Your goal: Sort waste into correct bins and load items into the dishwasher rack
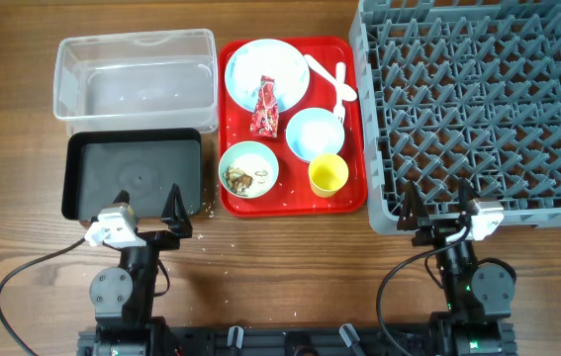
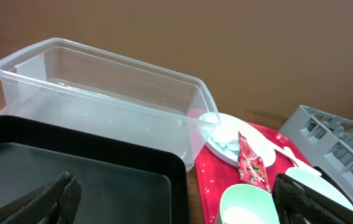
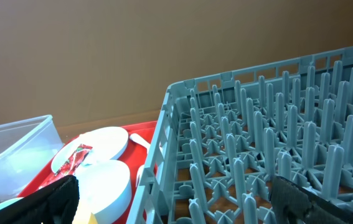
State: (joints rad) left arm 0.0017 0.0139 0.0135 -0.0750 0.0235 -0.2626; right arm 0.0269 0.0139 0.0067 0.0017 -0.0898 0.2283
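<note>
Your left gripper [image 1: 149, 210] and right gripper [image 1: 438, 210] both gape wide, holding nothing. The red wrapper [image 1: 265, 107] lies on the white plate [image 1: 282, 59], on the red tray [image 1: 295, 196], left of the dishwasher rack [image 1: 478, 99].

Black left claw [image 1: 148, 203], right claw [image 1: 436, 198], arms [image 1: 127, 287]; white wrist blocks [image 1: 110, 229]; black cables [image 1: 1, 287].

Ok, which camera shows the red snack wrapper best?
The overhead view: the red snack wrapper shows whole from above, lying partly on the plate, partly on the red tray. The left wrist view shows it foreshortened at a low angle; the right wrist view shows it small and far left.
</note>
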